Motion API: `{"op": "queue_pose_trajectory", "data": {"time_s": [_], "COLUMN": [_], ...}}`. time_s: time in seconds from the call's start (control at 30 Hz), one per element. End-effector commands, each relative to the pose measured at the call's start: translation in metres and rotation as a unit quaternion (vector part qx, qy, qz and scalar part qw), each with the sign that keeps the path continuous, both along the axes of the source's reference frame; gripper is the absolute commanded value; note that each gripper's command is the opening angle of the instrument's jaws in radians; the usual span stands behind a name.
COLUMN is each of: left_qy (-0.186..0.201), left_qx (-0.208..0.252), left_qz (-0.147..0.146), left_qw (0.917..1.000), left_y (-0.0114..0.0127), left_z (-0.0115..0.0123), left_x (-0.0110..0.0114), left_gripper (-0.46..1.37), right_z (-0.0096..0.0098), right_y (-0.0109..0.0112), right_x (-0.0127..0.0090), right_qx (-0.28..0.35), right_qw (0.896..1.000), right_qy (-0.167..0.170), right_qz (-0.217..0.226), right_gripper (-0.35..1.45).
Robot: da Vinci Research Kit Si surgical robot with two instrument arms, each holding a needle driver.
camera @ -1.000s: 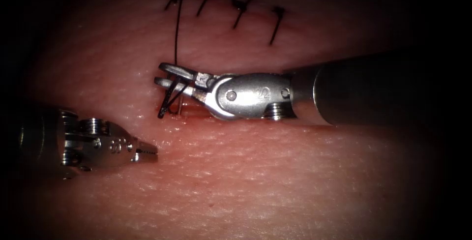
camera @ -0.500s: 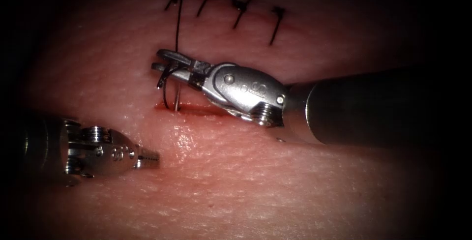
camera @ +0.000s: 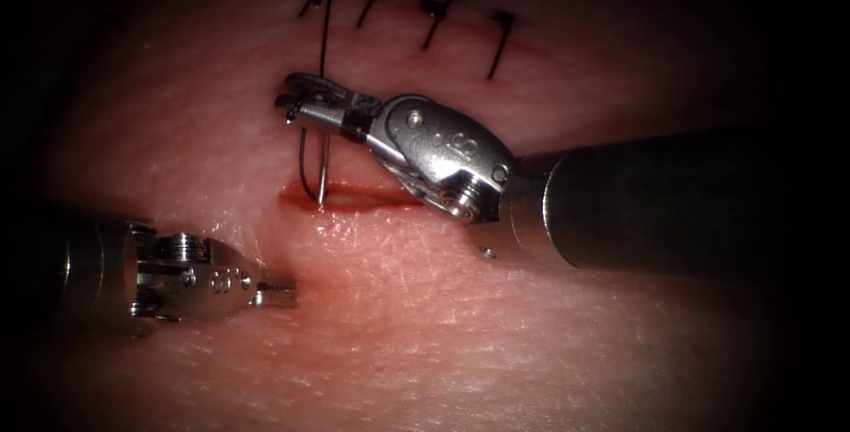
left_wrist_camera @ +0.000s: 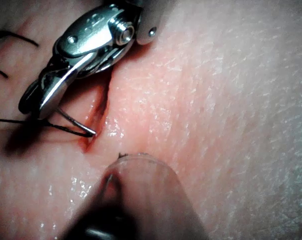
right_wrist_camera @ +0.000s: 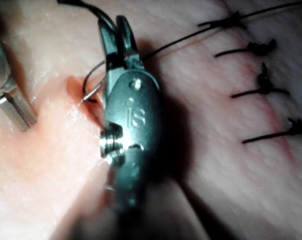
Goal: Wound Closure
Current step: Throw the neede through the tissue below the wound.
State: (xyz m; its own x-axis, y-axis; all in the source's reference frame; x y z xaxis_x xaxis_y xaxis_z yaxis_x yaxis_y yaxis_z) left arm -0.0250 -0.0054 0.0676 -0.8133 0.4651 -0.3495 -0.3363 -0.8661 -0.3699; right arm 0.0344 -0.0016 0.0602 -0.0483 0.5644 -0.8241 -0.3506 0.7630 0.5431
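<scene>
While the soft, yielding tissue (camera: pixel 460 308) is being pressed by the left tool's tip, the right tool (camera: pixel 297 106) is being kept clamped on the needle (camera: pixel 324 166) near its upper end. Below those jaws, the thin, stiff, slippery needle is entering the cut (camera: pixel 354 195). Thread (camera: pixel 326 34) is running above. The left tool (camera: pixel 282 292) is being held shut, empty, beside the cut.

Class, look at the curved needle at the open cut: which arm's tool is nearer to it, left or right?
Right. The right tool grips the needle near its back end, its tip at the cut. The left tool sits apart, below the cut, jaws shut on nothing.
</scene>
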Motion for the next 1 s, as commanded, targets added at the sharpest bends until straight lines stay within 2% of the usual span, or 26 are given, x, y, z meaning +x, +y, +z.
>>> {"op": "queue_pose_trajectory", "data": {"time_s": [0.03,0.43,0.7,1.0], "left_qy": [0.001,0.001,0.001,0.001], "left_qx": [0.0,-0.001,0.001,-0.002], "left_qz": [0.0,0.0,-0.003,-0.002], "left_qw": [1.0,1.0,1.0,1.0], "left_y": [0.0,0.0,0.0,0.0], "left_z": [-0.0001,0.0,0.0,0.0003], "left_x": [0.0,0.0,0.0,0.0], "left_gripper": [-0.03,0.0,0.03,0.05], "right_z": [-0.0001,0.0001,0.0001,0.0004], "right_y": [0.0,0.0004,0.0005,0.0014], "right_x": [0.0001,-0.0002,-0.0003,-0.0007], "right_qx": [0.007,0.081,0.146,0.189], "right_qw": [1.0,0.996,0.987,0.979], "right_qy": [0.0,0.017,0.04,0.048], "right_qz": [0.004,0.033,0.047,0.065], "right_gripper": [-0.35,-0.35,-0.35,-0.35]}}
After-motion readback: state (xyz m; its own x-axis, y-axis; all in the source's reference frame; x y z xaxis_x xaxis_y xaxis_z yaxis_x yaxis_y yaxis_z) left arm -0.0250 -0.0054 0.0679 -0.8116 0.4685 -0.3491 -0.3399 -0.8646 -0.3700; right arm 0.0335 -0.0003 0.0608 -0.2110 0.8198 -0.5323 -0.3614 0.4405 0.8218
